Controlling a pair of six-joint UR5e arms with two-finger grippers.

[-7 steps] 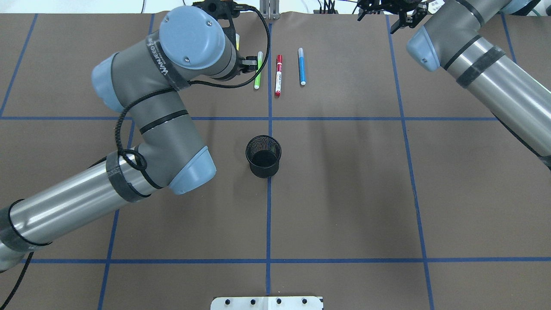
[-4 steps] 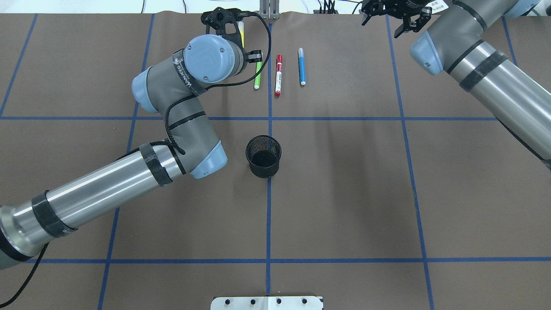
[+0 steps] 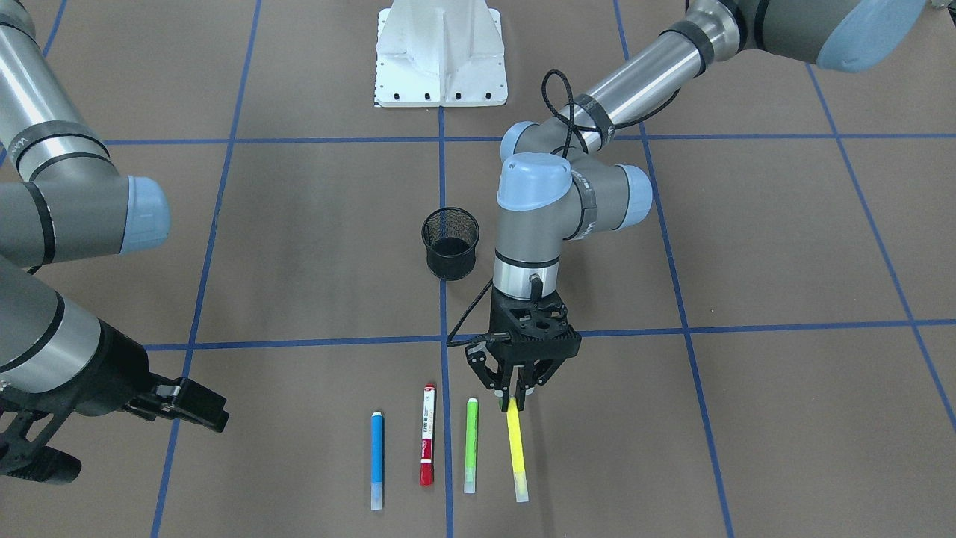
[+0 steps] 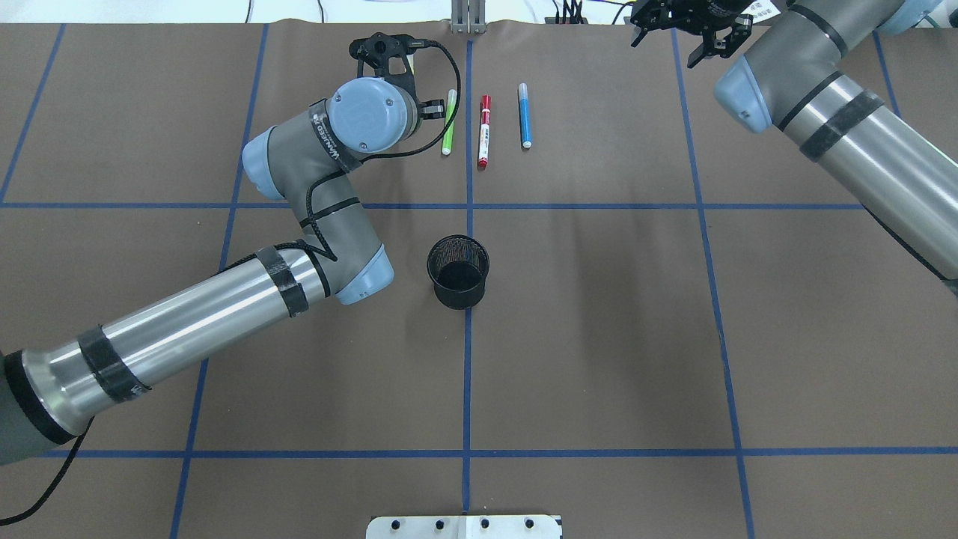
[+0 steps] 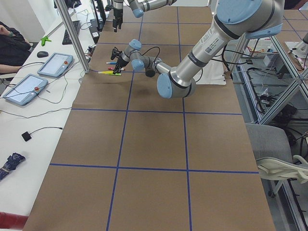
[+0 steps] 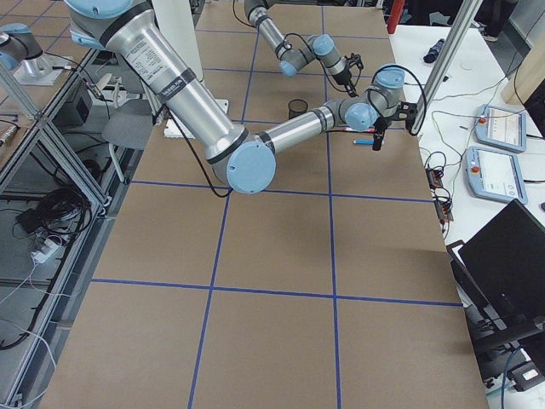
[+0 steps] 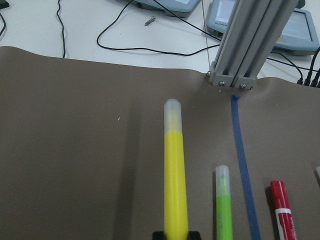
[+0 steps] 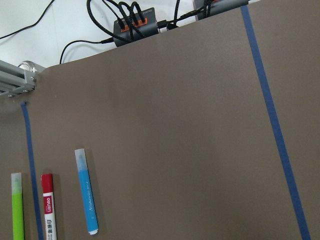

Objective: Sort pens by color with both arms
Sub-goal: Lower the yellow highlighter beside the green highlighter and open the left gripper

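Observation:
Three pens lie in a row near the table's far edge, and a fourth is held above the table beside them. In the front-facing view they are blue (image 3: pixel 378 459), red with a white label (image 3: pixel 427 444), green (image 3: pixel 471 444) and yellow (image 3: pixel 515 452). My left gripper (image 3: pixel 514 400) points down and is shut on the yellow pen's near end; the left wrist view shows that pen (image 7: pixel 175 175) running forward from between the fingertips. In the overhead view the green (image 4: pixel 449 122), red (image 4: pixel 484 131) and blue (image 4: pixel 525 116) pens show, and my left wrist hides the yellow one. My right gripper (image 4: pixel 673 37) is open and empty at the far right edge, apart from the pens.
A black mesh cup (image 4: pixel 458 272) stands upright at the table's middle, on the blue centre line, just right of my left elbow. The white base mount (image 3: pixel 441 52) is at the robot's edge. An aluminium post (image 7: pixel 245 45) and cables stand beyond the far edge.
My left arm has come down and moved towards the far edge with the yellow pen in its grip, bringing it in beside the green pen. The right gripper has barely shifted.

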